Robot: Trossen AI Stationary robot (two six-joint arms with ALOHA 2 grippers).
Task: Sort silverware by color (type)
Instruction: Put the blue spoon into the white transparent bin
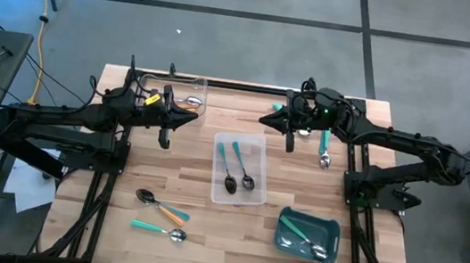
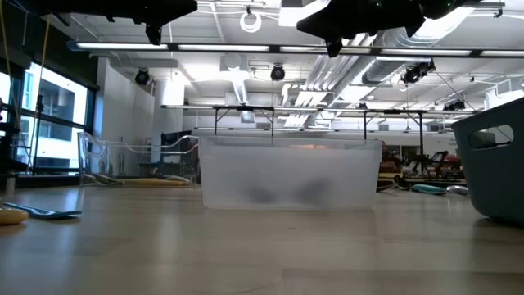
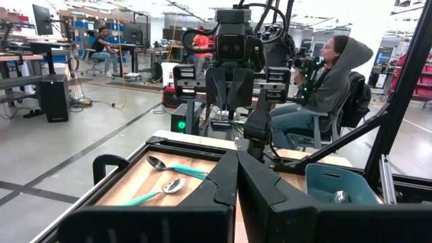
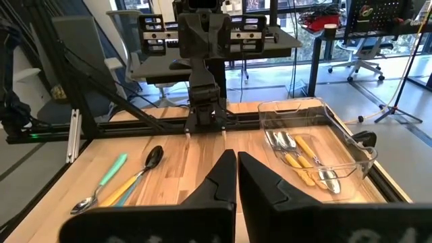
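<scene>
Silverware (image 1: 239, 170) in tray between both closed, empty hands

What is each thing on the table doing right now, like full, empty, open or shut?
Left pincer: shut, holding nothing, above the table.
Right pincer: shut, holding nothing, above the table.
Middle clear tray: holds two teal spoons.
Far clear tray: holds orange spoons.
Teal bin: holds one spoon.
Loose spoons: lying flat on the table, not sorted yet.
Spoons by the right arm: lying loose on the table.
</scene>
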